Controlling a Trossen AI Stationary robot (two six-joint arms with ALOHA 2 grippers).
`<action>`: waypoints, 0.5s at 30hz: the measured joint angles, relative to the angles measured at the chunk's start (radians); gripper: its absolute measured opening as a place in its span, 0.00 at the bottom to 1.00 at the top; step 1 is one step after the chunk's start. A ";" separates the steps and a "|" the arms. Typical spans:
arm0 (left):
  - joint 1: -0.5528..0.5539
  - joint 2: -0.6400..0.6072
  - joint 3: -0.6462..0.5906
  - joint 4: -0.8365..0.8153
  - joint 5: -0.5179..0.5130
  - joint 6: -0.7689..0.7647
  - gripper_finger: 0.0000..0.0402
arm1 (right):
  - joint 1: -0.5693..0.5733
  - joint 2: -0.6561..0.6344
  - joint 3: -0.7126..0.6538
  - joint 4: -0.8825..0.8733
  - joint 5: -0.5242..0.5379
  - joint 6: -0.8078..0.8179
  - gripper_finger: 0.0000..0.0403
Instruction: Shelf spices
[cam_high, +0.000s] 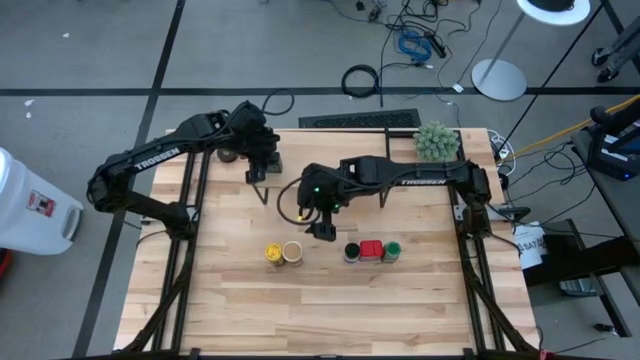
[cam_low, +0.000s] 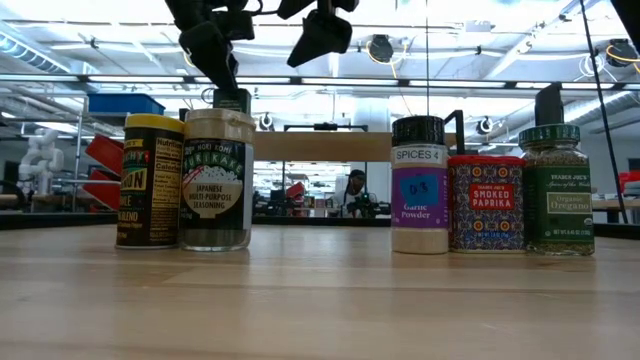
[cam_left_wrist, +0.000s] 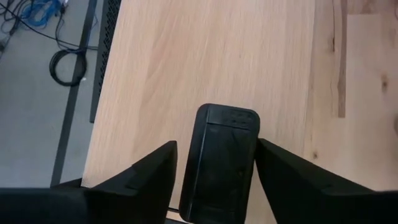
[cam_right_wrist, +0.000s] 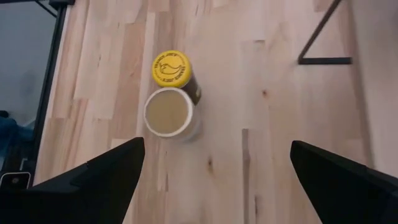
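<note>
Spice containers on the surface: five, in one row
Jars in that row: four — yellow-lidded jar (cam_high: 272, 253), tan-lidded jar (cam_high: 293, 252), dark-lidded jar (cam_high: 352, 252), green-lidded jar (cam_high: 392, 251)
Red tins: one red square tin (cam_high: 371, 249), between the dark-lidded and green-lidded jars
Dark boxy tins: one dark boxy tin (cam_left_wrist: 221, 162), between the left arm's fingers (cam_left_wrist: 143, 177)
Spice containers in all: six
Shelves: one shelf (cam_low: 320, 146)
Robot arms: two
Fuzzy green plant balls: one plant ball (cam_high: 437, 141)

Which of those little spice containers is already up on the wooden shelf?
Only the dark boxy tin, standing on the shelf between the left gripper's fingers. The other five spices stand in a row on the table.
</note>
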 joint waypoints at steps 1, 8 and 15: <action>0.000 0.000 0.000 -0.002 0.000 -0.003 0.52 | -0.003 -0.004 0.000 -0.002 0.000 -0.001 0.97; 0.000 0.000 0.000 0.000 0.000 -0.035 0.50 | -0.034 -0.044 0.000 -0.031 0.000 -0.018 0.97; -0.002 -0.006 0.000 0.001 0.000 -0.035 0.50 | -0.053 -0.052 -0.001 -0.034 0.000 -0.018 0.97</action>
